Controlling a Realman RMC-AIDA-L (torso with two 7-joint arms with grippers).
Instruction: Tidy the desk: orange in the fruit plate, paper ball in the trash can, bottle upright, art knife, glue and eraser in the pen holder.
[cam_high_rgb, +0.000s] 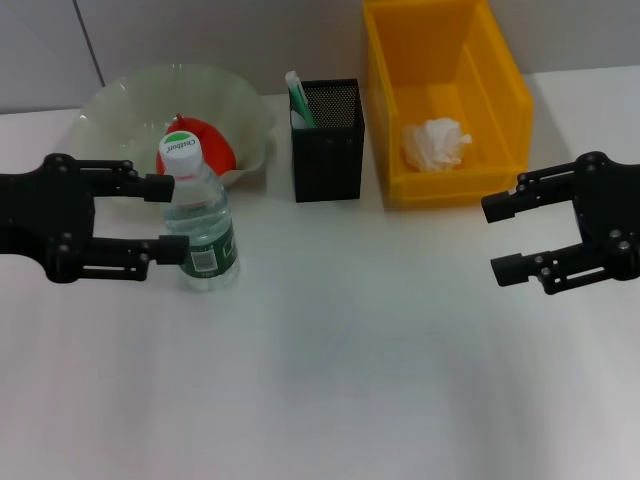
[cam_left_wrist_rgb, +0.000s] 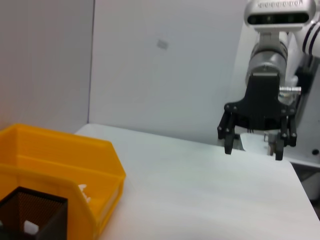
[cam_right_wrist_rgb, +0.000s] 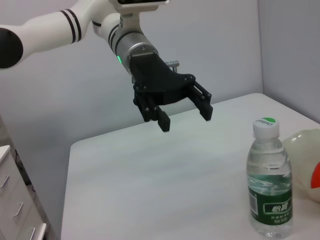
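water bottle (cam_high_rgb: 203, 226) upright on tabletop (cam_high_rgb: 350, 350), just off left gripper (cam_high_rgb: 170, 219) fingertips | left fingers spread, gripping nothing, likely a finished release | right gripper (cam_high_rgb: 505, 238) fingers open, empty, well apart, idle

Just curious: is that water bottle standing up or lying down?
Standing up. The bottle rests on its base on the table, cap on top, just beyond the open left gripper's fingertips.

Orange (cam_high_rgb: 205, 140) half hidden behind upright bottle (cam_high_rgb: 200, 225).
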